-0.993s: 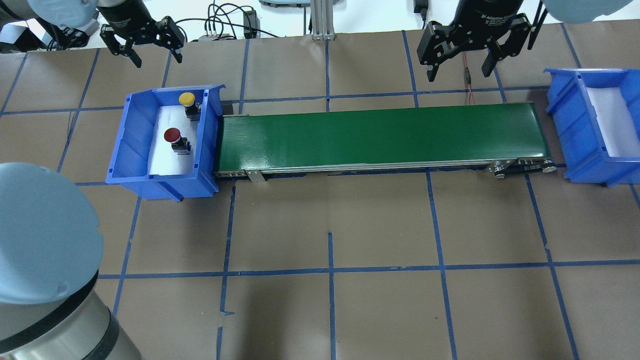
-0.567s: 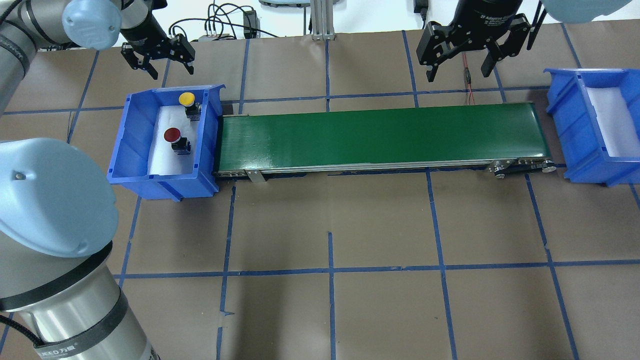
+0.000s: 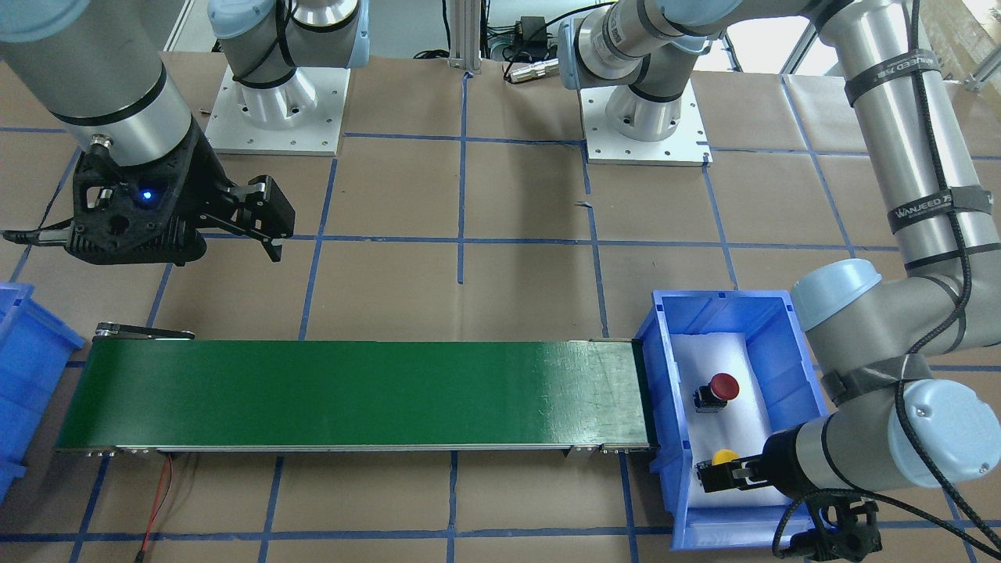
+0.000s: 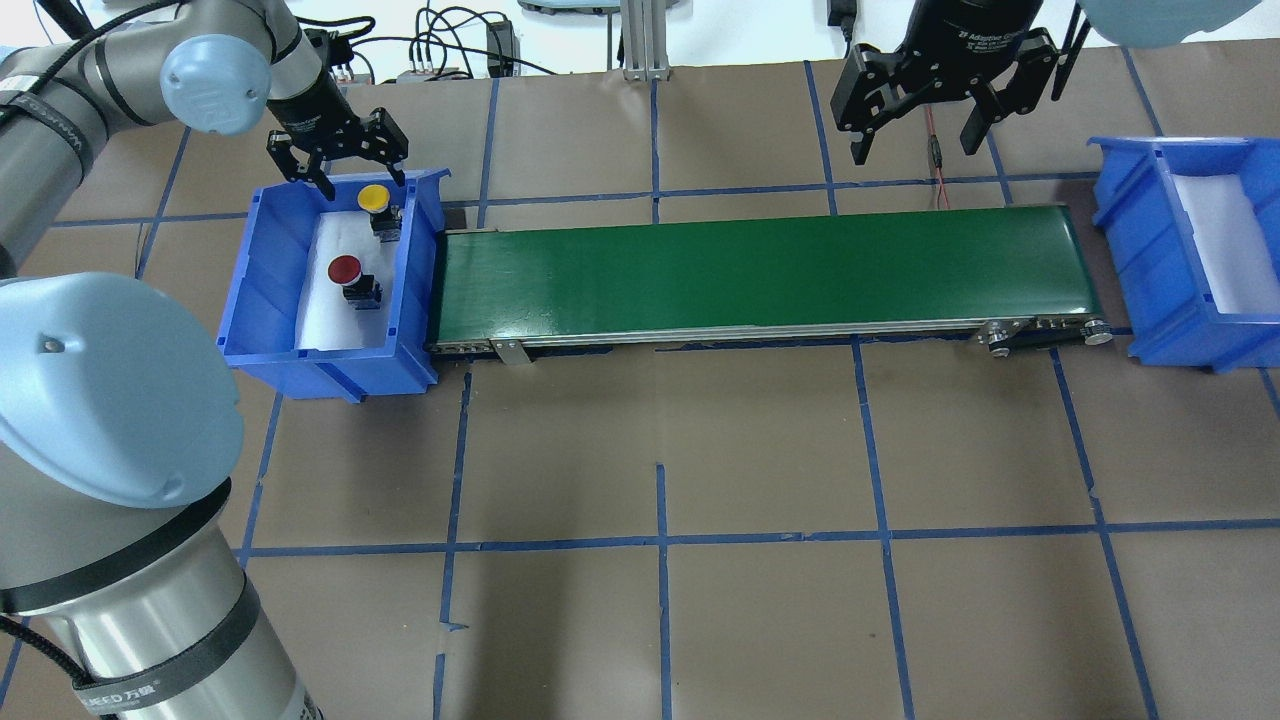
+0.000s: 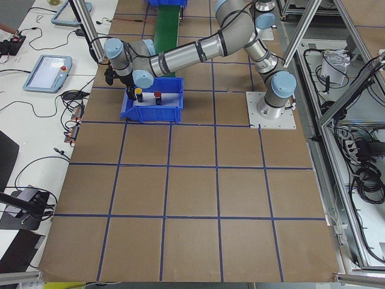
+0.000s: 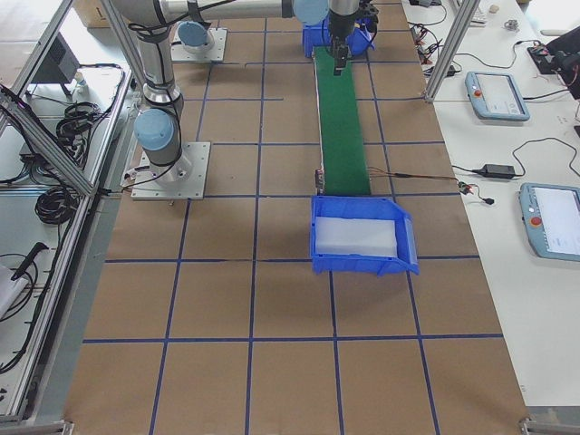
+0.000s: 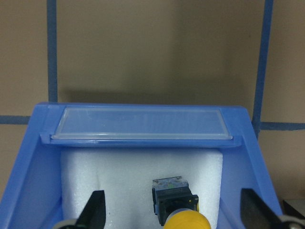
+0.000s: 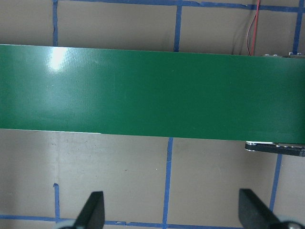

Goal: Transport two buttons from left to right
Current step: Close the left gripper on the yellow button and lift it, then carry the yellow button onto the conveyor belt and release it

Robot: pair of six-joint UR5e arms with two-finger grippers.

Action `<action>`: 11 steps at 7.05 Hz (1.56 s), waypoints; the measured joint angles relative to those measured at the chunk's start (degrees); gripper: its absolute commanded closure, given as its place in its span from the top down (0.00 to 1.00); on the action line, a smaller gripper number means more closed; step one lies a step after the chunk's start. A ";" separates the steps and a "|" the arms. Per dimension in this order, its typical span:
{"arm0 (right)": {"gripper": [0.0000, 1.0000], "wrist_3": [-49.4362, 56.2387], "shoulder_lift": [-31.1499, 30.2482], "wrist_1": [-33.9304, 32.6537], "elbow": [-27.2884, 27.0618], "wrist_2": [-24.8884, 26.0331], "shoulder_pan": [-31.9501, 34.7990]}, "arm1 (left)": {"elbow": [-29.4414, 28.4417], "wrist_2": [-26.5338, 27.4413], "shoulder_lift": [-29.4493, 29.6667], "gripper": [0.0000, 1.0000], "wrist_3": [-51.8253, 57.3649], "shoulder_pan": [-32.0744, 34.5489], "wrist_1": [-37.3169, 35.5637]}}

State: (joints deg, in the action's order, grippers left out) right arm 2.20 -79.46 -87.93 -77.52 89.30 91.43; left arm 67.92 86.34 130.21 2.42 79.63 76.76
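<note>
The yellow button (image 4: 374,197) and the red button (image 4: 345,268) stand on white foam in the left blue bin (image 4: 265,270). My left gripper (image 4: 363,183) is open over the bin's far end, just above the yellow button. In the left wrist view its fingers (image 7: 94,210) stand either side of the yellow cap (image 7: 187,220), apart from it. In the front view the yellow button (image 3: 725,457) and red button (image 3: 724,385) show beside the left gripper (image 3: 713,474). My right gripper (image 4: 913,150) is open and empty above the far side of the conveyor's right part.
A green conveyor belt (image 4: 760,270) runs from the left bin to the right blue bin (image 4: 1150,240), which holds only white foam. The right wrist view looks down on the belt (image 8: 152,90). Cables and a red wire (image 4: 938,150) lie along the table's far edge.
My left arm has come almost straight down over the bin's far end, above the yellow button. The right arm has barely moved.
</note>
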 measured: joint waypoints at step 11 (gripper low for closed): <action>1.00 0.00 0.00 -0.01 0.00 -0.03 -0.01 | -1.16 -1.28 -2.01 0.39 -1.46 -0.45 2.10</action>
State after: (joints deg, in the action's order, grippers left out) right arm 2.20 -79.46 -87.94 -77.52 89.27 91.42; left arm 66.76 85.06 128.20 0.97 79.19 78.86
